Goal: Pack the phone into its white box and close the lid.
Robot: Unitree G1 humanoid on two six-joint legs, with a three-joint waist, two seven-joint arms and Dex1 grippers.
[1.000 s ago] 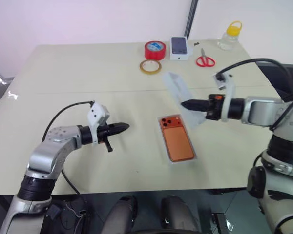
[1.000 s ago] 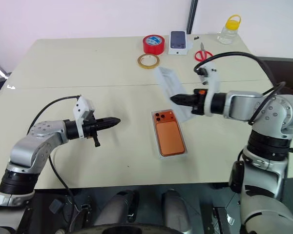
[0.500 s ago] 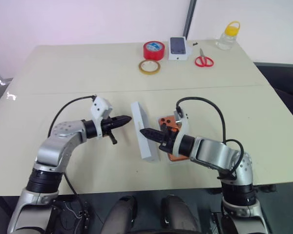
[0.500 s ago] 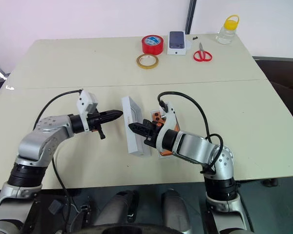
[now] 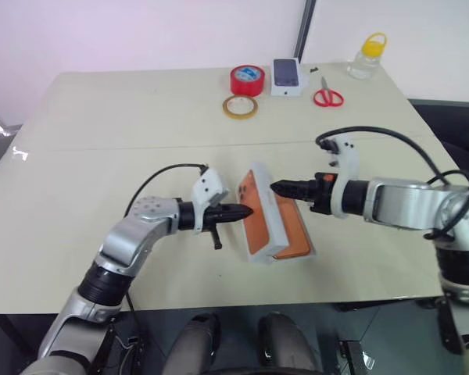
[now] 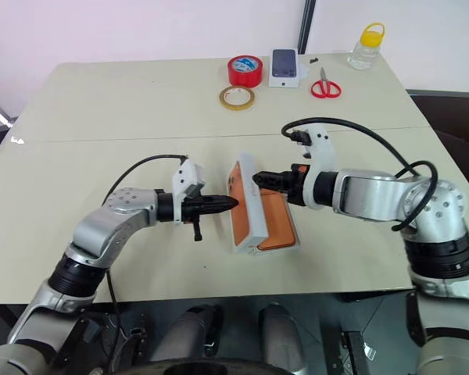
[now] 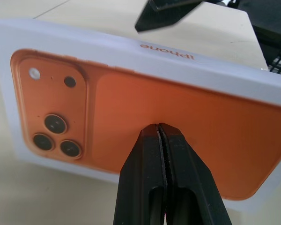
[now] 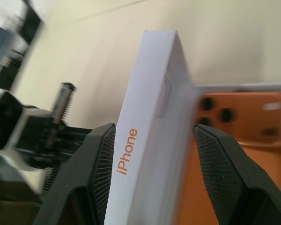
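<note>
Closing stage of packing. The phone [image 5: 293,234] lies flat, back up, in the white box [image 5: 311,251] near the table's [image 5: 102,141] front edge. The lid [image 6: 245,205] stands tilted on its long edge along the box's left side, printed orange face toward my left arm, hollow side toward the phone. My left gripper [image 6: 233,201], fingers pressed together, has its tip at that printed face; in the left wrist view the closed tip meets the orange print. My right gripper [image 5: 275,187] reaches in from the opposite side at the lid's upper edge; in the right wrist view its fingers [image 8: 100,164] stand apart, straddling the lid's thin side wall without clamping it. The lid's long axis runs parallel to the phone's. As I judge it, the lid must tip rightward, away from my left gripper, to drop over the box.
</note>
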